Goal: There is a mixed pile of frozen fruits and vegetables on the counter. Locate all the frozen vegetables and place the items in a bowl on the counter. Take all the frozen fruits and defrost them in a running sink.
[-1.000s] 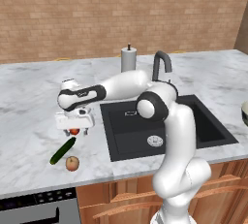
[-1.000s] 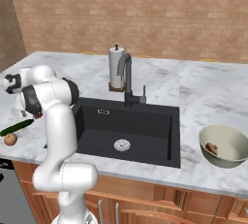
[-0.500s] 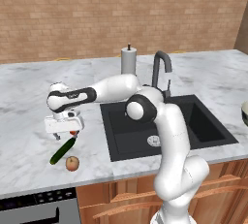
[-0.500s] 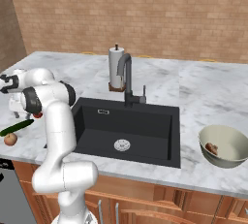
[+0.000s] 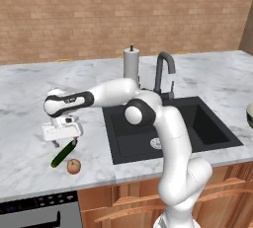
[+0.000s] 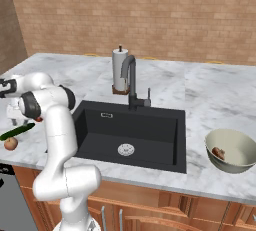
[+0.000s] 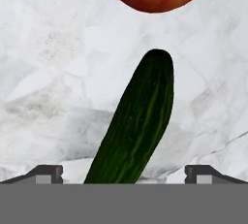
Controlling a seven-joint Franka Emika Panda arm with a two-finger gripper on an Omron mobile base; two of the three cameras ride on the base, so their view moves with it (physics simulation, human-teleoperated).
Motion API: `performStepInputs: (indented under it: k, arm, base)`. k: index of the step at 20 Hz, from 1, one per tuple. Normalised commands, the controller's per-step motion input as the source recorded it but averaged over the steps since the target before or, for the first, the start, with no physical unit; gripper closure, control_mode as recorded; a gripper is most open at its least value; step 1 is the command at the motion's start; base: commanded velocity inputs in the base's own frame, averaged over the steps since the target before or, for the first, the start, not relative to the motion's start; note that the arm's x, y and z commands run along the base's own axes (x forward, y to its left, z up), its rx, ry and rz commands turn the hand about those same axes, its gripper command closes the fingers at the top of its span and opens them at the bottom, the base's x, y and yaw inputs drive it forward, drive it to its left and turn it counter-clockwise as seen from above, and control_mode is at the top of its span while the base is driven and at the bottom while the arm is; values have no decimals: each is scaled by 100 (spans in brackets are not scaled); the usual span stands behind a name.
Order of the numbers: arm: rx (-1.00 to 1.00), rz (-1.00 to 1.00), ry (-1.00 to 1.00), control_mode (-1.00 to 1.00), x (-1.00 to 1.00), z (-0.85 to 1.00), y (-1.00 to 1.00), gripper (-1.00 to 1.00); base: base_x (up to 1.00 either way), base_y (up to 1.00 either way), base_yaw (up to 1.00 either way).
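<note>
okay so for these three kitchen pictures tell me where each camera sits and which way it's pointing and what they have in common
Left base view: behind the arm on its left, looking forward and down over the counter and sink; the arm rises from lower right, gripper over the cucumber.
Right base view: behind on the right, facing the sink and bowl; the arm rises at lower left.
Hand view: on the hand, looking down between open fingertips at the cucumber.
Shared: cucumber and marble counter in all three.
</note>
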Motion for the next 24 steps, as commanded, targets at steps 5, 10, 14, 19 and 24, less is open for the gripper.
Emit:
performStepInputs:
  k: [5, 10, 14, 19, 24]
  arm:
    - [0, -7, 4, -100, -37, -16, -11, -100]
    - [0, -7, 1, -100, -21, -16, -7, -100]
    - [-1, -8, -2, -100, 14, -9, 14, -100]
    - [0, -5, -2, -100, 15, -3, 9, -100]
    - [1, -1, -5, -100, -12, -20, 0, 100]
  base:
    - [0, 0, 0]
    - [0, 0, 0]
    - [0, 0, 0]
    - [0, 0, 0]
    - [0, 0, 0]
